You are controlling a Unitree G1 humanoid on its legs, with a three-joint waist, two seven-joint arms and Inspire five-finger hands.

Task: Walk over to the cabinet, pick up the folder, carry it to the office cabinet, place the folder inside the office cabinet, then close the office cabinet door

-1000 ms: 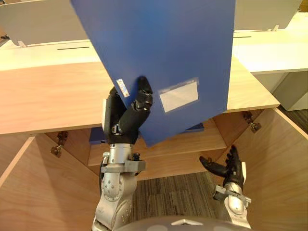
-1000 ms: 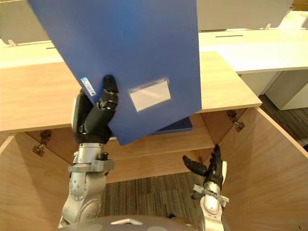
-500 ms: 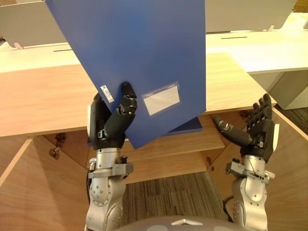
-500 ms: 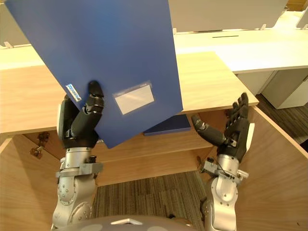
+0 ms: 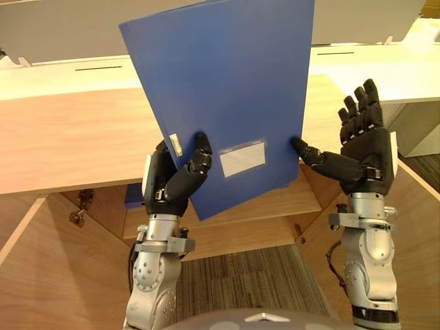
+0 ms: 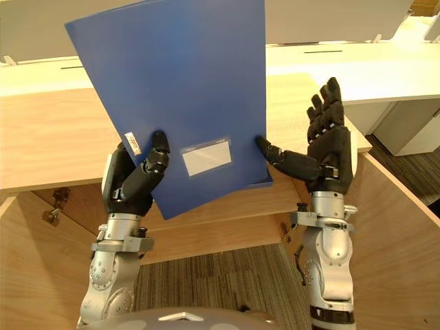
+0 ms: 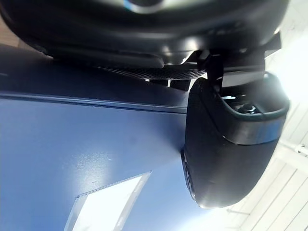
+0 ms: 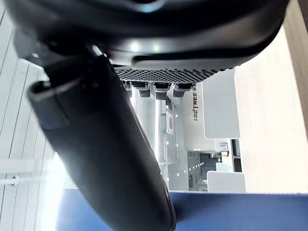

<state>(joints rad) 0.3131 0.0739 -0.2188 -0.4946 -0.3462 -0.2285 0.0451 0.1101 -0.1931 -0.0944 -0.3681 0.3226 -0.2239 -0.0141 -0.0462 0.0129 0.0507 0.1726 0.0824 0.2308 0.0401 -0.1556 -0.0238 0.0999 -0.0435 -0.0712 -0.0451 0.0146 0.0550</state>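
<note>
You held the folder (image 5: 227, 89) upright, pinched in left hand (image 5: 172, 189); right hand (image 5: 364, 155) spread open, thumb at its edge

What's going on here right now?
The left hand grips the blue folder by its lower corner and holds it upright above the open office cabinet. The right hand is up beside it with straight fingers, its thumb at the folder's side edge. The folder is not yet inside, and the cabinet doors stand open.
</note>
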